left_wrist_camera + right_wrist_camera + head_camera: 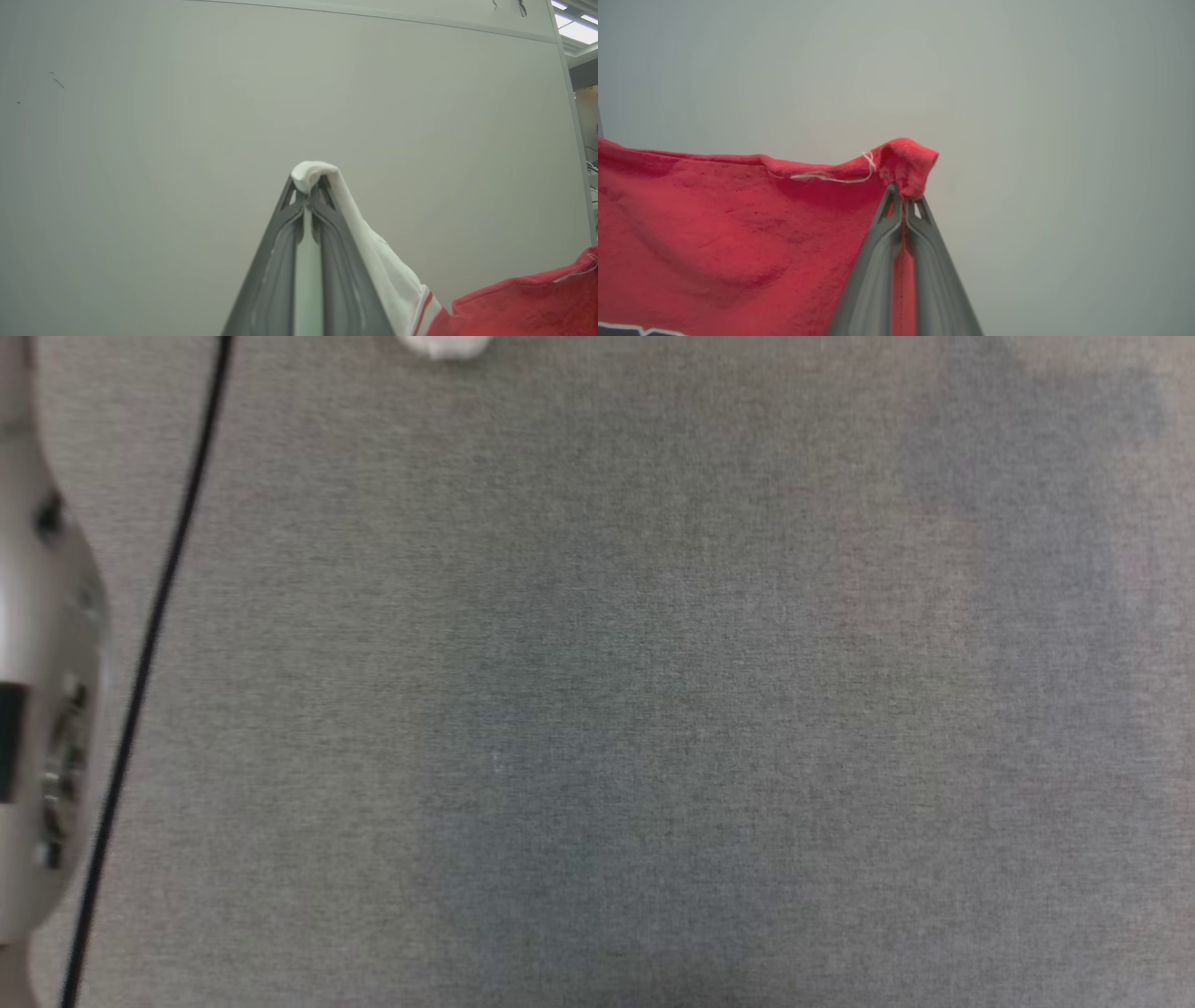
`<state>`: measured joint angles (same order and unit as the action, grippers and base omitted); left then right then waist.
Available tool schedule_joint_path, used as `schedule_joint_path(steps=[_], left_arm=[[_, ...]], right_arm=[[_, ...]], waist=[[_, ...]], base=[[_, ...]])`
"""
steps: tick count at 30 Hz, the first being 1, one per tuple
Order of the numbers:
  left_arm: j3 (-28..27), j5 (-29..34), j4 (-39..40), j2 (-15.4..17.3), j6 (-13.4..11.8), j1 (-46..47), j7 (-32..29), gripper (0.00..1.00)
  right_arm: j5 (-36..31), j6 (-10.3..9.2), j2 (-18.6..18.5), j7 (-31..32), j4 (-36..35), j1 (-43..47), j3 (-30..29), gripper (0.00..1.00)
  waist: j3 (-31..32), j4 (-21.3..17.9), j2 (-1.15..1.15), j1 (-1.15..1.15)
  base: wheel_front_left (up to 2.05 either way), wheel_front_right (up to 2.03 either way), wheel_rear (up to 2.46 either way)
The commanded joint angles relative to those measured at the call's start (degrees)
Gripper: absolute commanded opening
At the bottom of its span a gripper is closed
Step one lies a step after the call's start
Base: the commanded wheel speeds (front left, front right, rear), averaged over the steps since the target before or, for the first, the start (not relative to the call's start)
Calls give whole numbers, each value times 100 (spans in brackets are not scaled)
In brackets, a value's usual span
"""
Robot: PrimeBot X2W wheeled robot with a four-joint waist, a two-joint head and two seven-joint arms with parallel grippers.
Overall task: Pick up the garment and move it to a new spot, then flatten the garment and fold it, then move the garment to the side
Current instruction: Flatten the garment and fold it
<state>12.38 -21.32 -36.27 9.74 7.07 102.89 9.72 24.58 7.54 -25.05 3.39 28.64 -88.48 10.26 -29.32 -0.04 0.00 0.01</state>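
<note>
- Up off the grey bench (597, 709), the garment (714, 233) is hanging between both arms, in front of a pale wall (140, 140).
- The left gripper (308, 186) is pinching the tip of a white sleeve, its fingers (275, 261) closed tight on the cloth.
- The right gripper (903, 198) is clamping a fold of the red edge, beside a loose white thread, and its fingers are likewise closed on fabric.
- The pick-up is looking done, and the carry to a new spot seems to be underway.
- Laying the garment down, flattening, folding and shifting it aside are all waiting to be done; a black cable (140, 681) is crossing the bench near its left side.
</note>
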Motion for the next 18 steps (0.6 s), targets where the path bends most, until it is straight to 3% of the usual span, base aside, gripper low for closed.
schedule_joint_path(steps=[1, 11, 18], left_arm=[[4, 25, -186, -12, 33, 394, 56, 0], [116, 127, -994, -24, -5, 1810, 265, 0], [306, 138, -1292, -62, 14, 1530, 393, 0]], right_arm=[[-154, -5, 5, -152, 213, -369, 51, 0], [-574, -5, 211, -948, 1612, -2035, 285, 0], [-604, -5, 394, -1338, 2375, -2145, 750, 0]], waist=[[-419, -261, 0, -1], [-821, -379, 0, -1], [-1155, -301, 0, -1]], base=[[0, 0, 0], [0, 0, 0], [0, 0, 0]])
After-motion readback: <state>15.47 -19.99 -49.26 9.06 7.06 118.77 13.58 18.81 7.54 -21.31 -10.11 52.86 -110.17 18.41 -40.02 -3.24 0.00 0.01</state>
